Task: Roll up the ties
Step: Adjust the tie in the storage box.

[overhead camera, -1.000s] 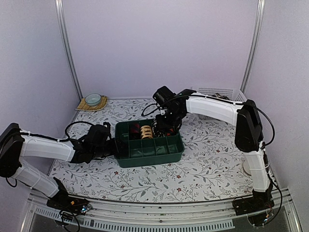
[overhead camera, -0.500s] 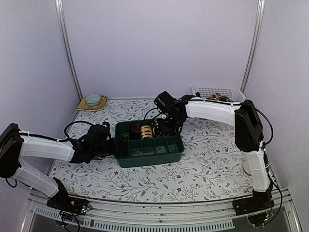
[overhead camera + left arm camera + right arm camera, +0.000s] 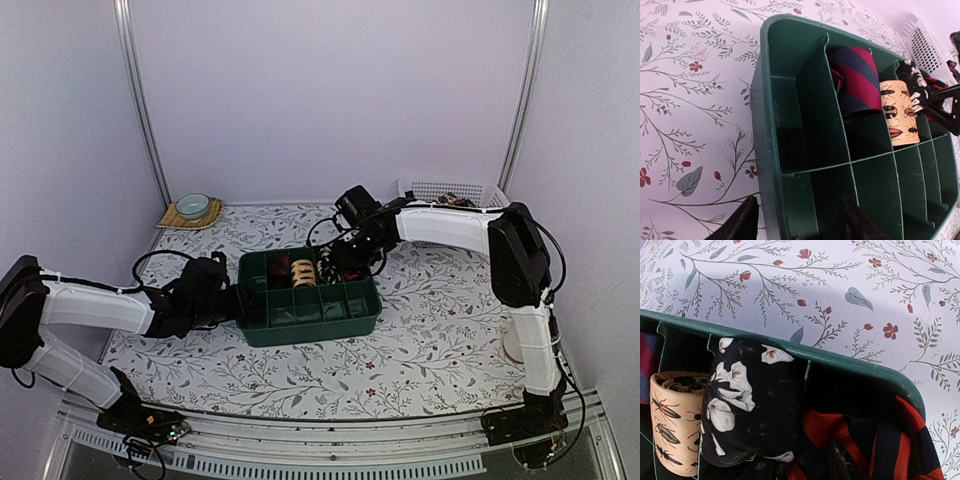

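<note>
A green divided box holds rolled ties: a red-and-navy striped one, a tan insect-print one and a black floral one. A red tie with black stripes lies bunched in the box's back right compartment. My right gripper is open over that compartment, one finger under the floral roll and the other on the red striped fabric. My left gripper is open and straddles the box's left wall, one finger outside it and one inside.
A white basket with more fabric stands at the back right. A small bowl sits on a mat at the back left. The near row of box compartments holds nothing. The floral tablecloth lies around the box.
My right arm's wrist has shifted a little to the right above the box's back right corner. The left arm and the box have not moved.
</note>
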{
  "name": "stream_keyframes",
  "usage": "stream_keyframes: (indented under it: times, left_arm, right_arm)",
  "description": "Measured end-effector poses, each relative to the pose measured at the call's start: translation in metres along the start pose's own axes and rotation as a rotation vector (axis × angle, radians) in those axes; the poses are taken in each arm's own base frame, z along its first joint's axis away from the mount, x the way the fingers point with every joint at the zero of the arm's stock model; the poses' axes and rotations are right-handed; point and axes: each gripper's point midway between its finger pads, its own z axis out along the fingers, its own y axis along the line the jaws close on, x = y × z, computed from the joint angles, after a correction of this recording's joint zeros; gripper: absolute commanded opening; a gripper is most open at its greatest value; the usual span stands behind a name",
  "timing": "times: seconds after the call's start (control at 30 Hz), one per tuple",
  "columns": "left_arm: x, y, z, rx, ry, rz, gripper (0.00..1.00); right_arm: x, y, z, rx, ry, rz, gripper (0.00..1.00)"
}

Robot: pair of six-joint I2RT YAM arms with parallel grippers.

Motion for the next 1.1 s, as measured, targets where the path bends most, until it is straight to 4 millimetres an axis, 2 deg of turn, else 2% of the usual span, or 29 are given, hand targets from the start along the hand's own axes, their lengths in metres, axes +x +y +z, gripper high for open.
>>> stream_keyframes:
  times: [0.33,0.43,0.53,0.77,0.97,1.0,1.07,1.1]
  left_arm:
    - [0.0,0.0,0.0,-0.001,0.0,-0.001,0.55]
    - [0.0,0.001,0.0,-0.003,-0.002,-0.001,0.55]
    - [0.0,0.001,0.0,-0.004,-0.002,-0.001,0.55]
    - [0.0,0.001,0.0,-0.004,-0.002,-0.001,0.55]
    - [0.0,0.001,0.0,-0.006,-0.002,-0.001,0.55]
    - [0.0,0.001,0.0,-0.007,-0.001,0.0,0.55]
    - [0.0,0.002,0.0,-0.008,-0.001,0.0,0.55]
    - [0.0,0.002,0.0,-0.008,-0.001,0.0,0.55]
  right_arm:
    - [-0.001,0.001,-0.005,-0.025,0.003,-0.003,0.5]
    - [-0.002,0.001,-0.007,-0.032,0.012,-0.003,0.51]
    - [-0.003,-0.002,-0.012,-0.026,0.027,0.001,0.49]
    - [-0.007,-0.016,-0.021,0.007,0.047,0.016,0.38]
    - [-0.005,-0.017,-0.021,0.023,0.054,0.01,0.36]
    - [-0.004,-0.018,-0.022,0.029,0.059,0.002,0.4]
    - [-0.003,-0.016,-0.022,0.022,0.057,-0.003,0.54]
    - [-0.003,-0.014,-0.021,0.008,0.052,-0.007,0.56]
